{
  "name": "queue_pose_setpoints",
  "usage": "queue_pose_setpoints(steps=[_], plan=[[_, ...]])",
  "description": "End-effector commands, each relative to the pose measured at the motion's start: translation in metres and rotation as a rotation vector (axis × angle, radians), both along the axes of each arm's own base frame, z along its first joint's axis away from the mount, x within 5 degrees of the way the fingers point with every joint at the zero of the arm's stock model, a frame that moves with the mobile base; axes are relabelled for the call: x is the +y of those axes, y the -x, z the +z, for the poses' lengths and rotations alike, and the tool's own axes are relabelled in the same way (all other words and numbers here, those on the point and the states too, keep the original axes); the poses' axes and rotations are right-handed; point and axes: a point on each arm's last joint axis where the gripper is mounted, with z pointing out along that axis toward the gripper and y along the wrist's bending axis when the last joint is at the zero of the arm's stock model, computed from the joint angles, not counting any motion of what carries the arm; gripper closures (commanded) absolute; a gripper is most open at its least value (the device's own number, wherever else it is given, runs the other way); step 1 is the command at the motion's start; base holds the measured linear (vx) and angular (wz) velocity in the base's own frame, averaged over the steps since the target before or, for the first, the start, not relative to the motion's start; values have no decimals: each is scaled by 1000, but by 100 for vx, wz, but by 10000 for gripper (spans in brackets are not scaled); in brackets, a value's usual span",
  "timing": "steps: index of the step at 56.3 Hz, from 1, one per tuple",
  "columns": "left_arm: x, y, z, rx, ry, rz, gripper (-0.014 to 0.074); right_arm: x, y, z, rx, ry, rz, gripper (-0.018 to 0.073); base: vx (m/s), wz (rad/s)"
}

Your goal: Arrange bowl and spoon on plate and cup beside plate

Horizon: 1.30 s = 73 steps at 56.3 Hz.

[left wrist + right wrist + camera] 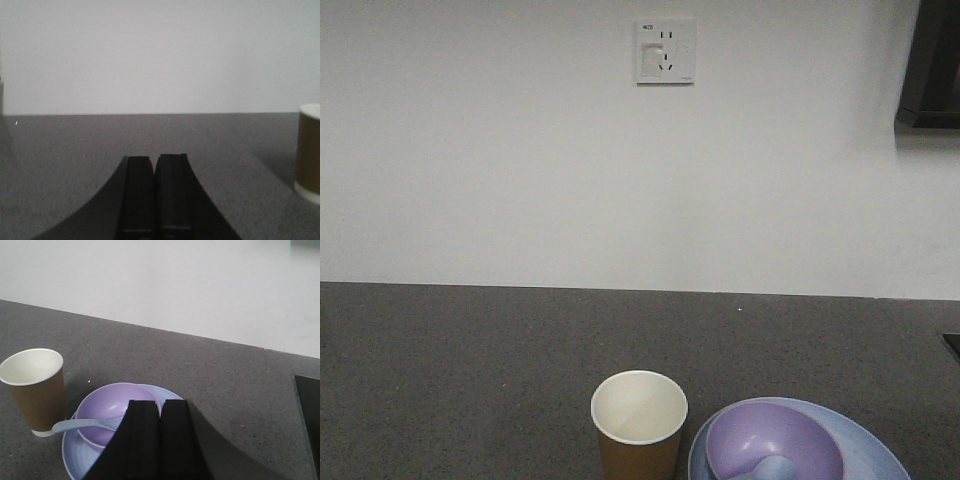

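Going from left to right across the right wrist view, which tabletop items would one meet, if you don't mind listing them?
cup → spoon handle tip → bowl, sitting on the plate, with the right gripper shut in the foreground.

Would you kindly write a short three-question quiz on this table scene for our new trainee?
1. True or false: the lavender plastic bowl sits on the pale blue round plate.
2. The small spoon lies: A in the brown paper cup; B in the bowl, handle over its rim; C on the bare counter.
3. Which pincer's camera shows the plate?

Key: 1 true; 2 B; 3 the right pincer; the left pincer sees only the cup.
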Motion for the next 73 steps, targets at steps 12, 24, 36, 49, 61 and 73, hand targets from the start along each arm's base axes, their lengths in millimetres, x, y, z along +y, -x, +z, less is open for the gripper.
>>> queue_pose_setpoints(steps=[12,24,36,49,61,73], plan=[[2,0,-5,-59,51,27,599,-1,-2,15,-98,-19,-15,568,0,0],[2,0,-5,-59,51,27,599,-1,-2,15,-98,-19,-15,568,0,0],[2,0,-5,-59,51,27,599,-1,-2,15,-98,-19,-15,568,0,0],[2,0,-5,-59,51,27,599,-1,-2,14,-96,-18,-16,568,0,0],[2,0,-5,-59,51,27,599,-10,-13,-13,-146,-60,-129,568,0,0],[2,0,-5,-59,51,27,599,-15,-14,-92,-249,-101,-193,568,0,0]])
